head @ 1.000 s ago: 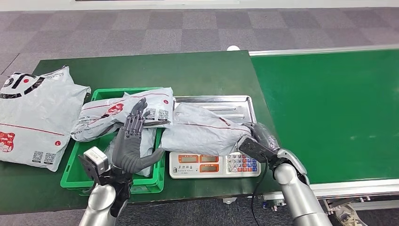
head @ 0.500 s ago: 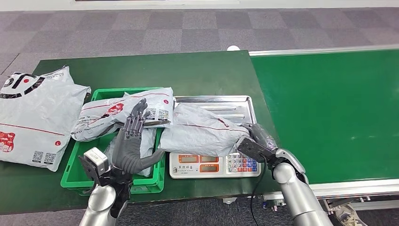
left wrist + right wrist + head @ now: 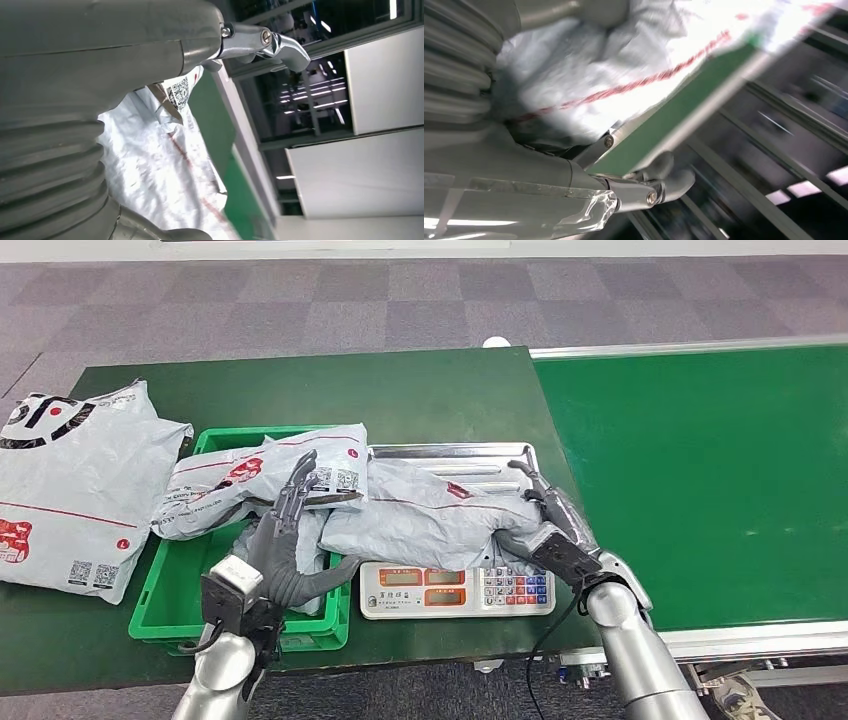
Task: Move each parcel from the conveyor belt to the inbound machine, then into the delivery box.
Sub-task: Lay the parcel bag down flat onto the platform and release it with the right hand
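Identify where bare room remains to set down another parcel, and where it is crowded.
Free: the conveyor belt right of the scale, and the table strip behind the green box. Crowded: box and scale tray, piled with grey parcels, both hands among them.

Parcel (image 3: 425, 520) on scale (image 3: 455, 585); crate (image 3: 175, 590) left, conveyor (image 3: 700, 480) right.

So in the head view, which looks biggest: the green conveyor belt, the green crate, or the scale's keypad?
Largest to smallest as they look:
1. conveyor belt
2. green crate
3. scale's keypad
The belt runs out of the picture, and parcels hide part of the crate.
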### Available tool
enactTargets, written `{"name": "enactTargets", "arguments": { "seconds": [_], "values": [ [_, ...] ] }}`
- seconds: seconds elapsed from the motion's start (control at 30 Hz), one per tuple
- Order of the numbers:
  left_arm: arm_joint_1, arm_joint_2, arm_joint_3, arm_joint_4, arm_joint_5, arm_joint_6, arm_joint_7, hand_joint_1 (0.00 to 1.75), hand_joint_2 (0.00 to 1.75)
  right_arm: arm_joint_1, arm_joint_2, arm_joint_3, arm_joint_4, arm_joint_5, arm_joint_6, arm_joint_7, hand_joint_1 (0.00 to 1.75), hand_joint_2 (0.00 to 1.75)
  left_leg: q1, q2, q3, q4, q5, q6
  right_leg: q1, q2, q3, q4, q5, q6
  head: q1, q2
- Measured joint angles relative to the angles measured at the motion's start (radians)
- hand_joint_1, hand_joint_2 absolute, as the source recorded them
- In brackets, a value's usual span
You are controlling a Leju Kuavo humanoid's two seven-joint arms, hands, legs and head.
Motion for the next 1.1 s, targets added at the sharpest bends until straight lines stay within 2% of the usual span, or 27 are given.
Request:
{"name": "enactTargets", "arguments": {
  "seconds": [0.17,0.23,0.5,0.63,0.8,0.93,1.1],
  "values": [
    [-0.083,-0.021,-0.050,0.087,-0.120,0.078,0.082,0.00,1.75,0.053,0.021,-0.048,-0.148,-0.165,-0.103,-0.093,0.00,1.75,0.000,-0.002,-0.001,0.000,0.000,0.000,0.000,-0.002,0.000,0.000,0.000,0.000,0.000,0.000],
    [-0.119,-0.034,-0.071,0.133,-0.147,0.097,0.093,0.00,1.75,0.071,0.036,-0.078,-0.206,-0.205,-0.127,-0.096,0.00,1.75,0.000,-0.001,-0.001,0.000,0.000,0.000,0.000,-0.001,0.000,0.000,0.000,0.000,0.000,0.000],
    [-0.161,-0.045,-0.107,0.208,-0.162,0.108,0.103,0.00,1.75,0.117,0.068,-0.128,-0.308,-0.214,-0.154,-0.093,0.00,1.75,0.000,0.002,0.000,0.000,-0.001,0.001,0.000,0.003,-0.001,0.000,0.000,0.000,0.000,0.000],
    [-0.177,-0.047,-0.115,0.246,-0.192,0.137,0.137,0.00,1.75,0.121,0.081,-0.142,-0.328,-0.220,-0.168,-0.101,0.00,1.75,0.000,0.002,-0.001,0.000,-0.001,0.000,0.000,0.003,-0.001,0.000,0.000,0.000,0.000,0.000],
    [-0.256,-0.074,-0.124,0.372,-0.260,0.177,0.172,0.00,1.75,0.120,0.099,-0.151,-0.346,-0.243,-0.183,-0.118,0.00,1.75,0.000,0.002,-0.001,0.000,0.000,0.001,0.000,0.002,-0.001,0.000,0.000,0.000,0.000,0.000],
    [-0.311,-0.096,-0.186,0.493,-0.393,0.111,0.163,0.00,1.75,0.115,0.109,-0.157,-0.350,-0.260,-0.175,-0.126,0.00,1.75,-0.001,0.002,-0.001,0.000,0.000,0.001,-0.001,0.002,0.000,0.000,0.001,0.001,0.000,0.000],
    [-0.329,-0.117,-0.278,0.604,-0.483,0.078,0.173,0.00,1.75,0.108,0.112,-0.164,-0.350,-0.262,-0.164,-0.131,0.00,1.75,-0.002,0.002,-0.001,0.000,-0.001,0.001,-0.002,0.003,-0.001,0.000,0.001,0.001,0.000,0.000]
  ]
}}
